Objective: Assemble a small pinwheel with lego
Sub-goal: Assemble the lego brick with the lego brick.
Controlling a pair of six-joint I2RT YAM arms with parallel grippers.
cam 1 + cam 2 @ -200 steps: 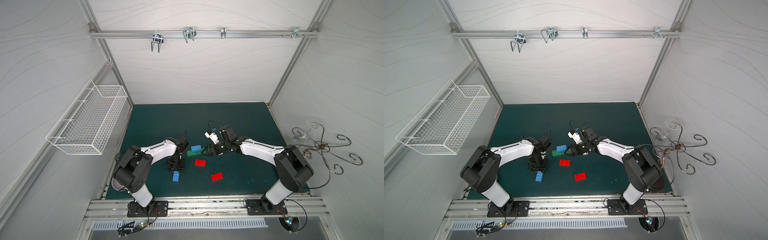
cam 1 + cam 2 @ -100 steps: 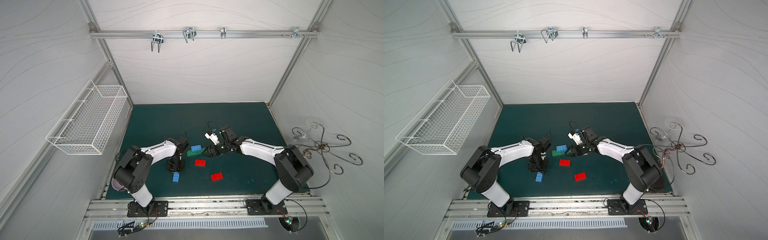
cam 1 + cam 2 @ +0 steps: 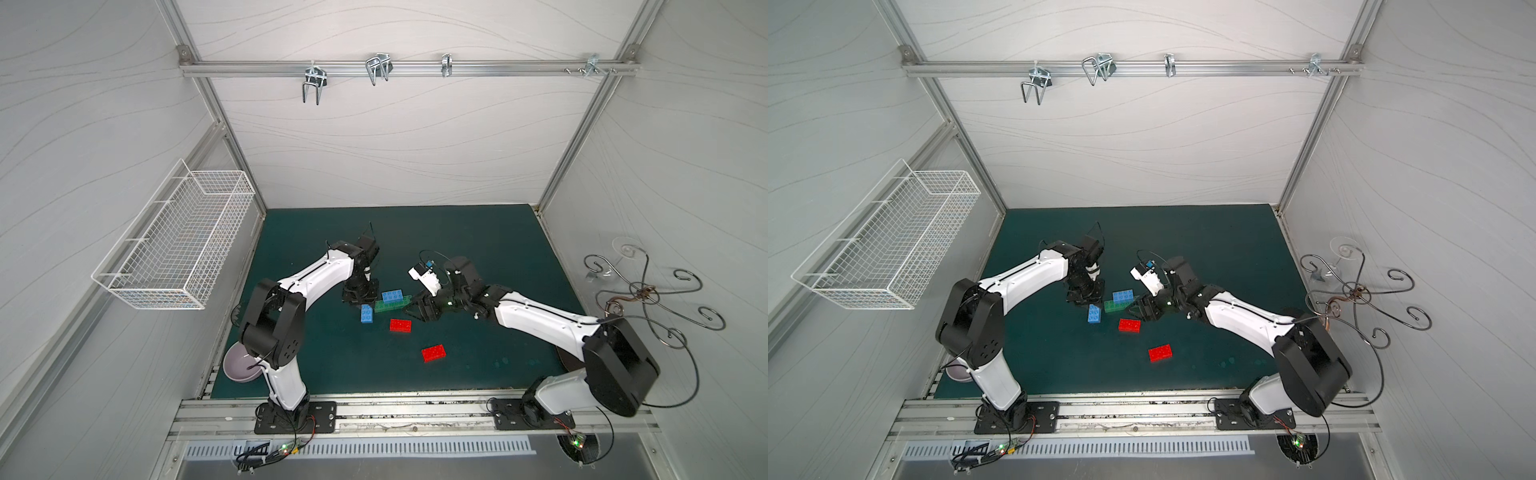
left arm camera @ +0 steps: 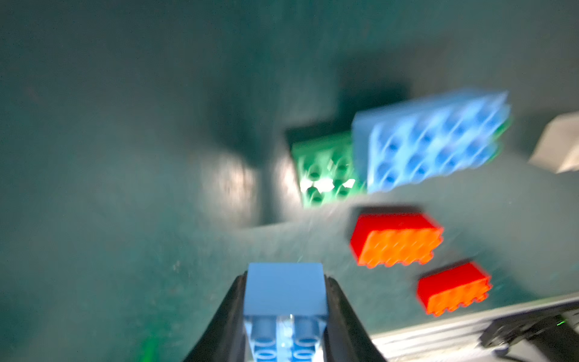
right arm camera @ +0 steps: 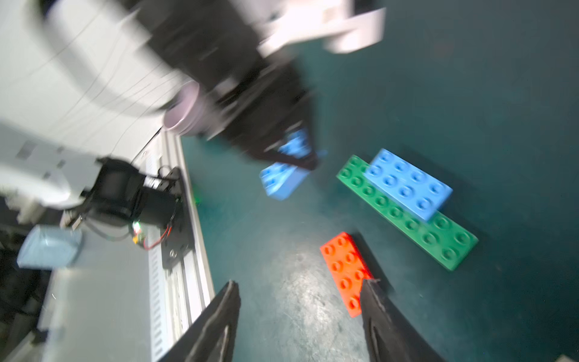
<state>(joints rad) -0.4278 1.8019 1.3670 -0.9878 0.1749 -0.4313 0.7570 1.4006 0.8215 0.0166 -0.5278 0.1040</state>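
Dark-green tabletop (image 3: pixel 478 245) is enclosed by white walls (image 3: pixel 415 145) w/ wavy lines; hook rail (image 3: pixel 498 68) is fixed at back, wire basket (image 3: pixel 174 245) hung on L wall. Started pinwheel (image 3: pixel 392 301) (blue on green) is laid mid-tabletop. Blue brick (image 4: pixel 283 288) is clamped in L fingers (image 4: pixel 224 319); R fingers (image 5: pixel 219 319) are spread, empty, just beside loose red brick (image 5: pixel 344 269)

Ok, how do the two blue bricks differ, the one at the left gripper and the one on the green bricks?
The held blue brick is clamped in the left gripper; the stacked blue brick is touched by no gripper. The stacked one sits on the green bricks; the held one is off them. In both top views they lie crosswise to each other. Both are blue, studs up.
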